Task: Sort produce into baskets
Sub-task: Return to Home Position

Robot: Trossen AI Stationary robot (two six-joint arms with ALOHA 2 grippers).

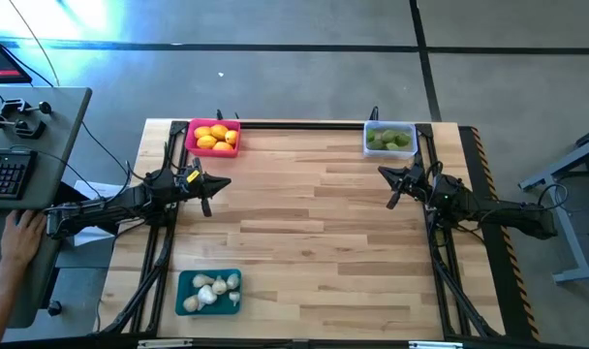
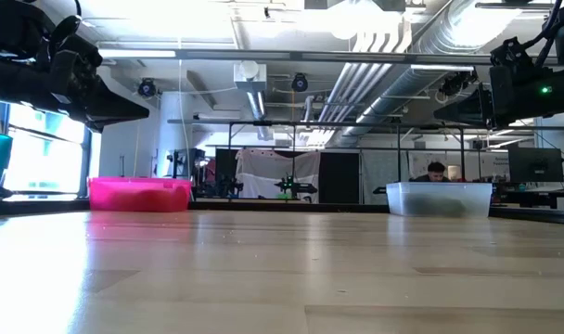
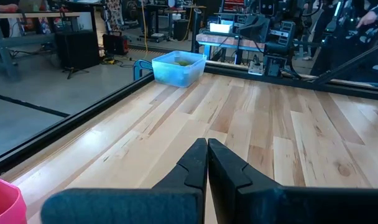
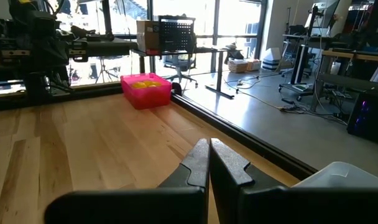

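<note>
I judge the sorting done: yellow-orange toy lemons (image 1: 217,138) sit in the pink plastic bin (image 1: 191,136) at the tabletop's (image 1: 314,233) far left corner, green limes (image 1: 389,141) in the clear bin (image 1: 389,124) far right, white garlic bulbs (image 1: 209,291) in the teal bin (image 1: 184,281) near left. My left pincer (image 3: 207,144) and right pincer (image 4: 209,144) are pressed together, empty.

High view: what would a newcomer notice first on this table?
Three sorted baskets stand out on the wooden table: a pink basket of lemons top left, a clear basket of limes top right, a teal basket of garlic bulbs bottom left. The left hand and right hand sit shut at the table's sides.
</note>
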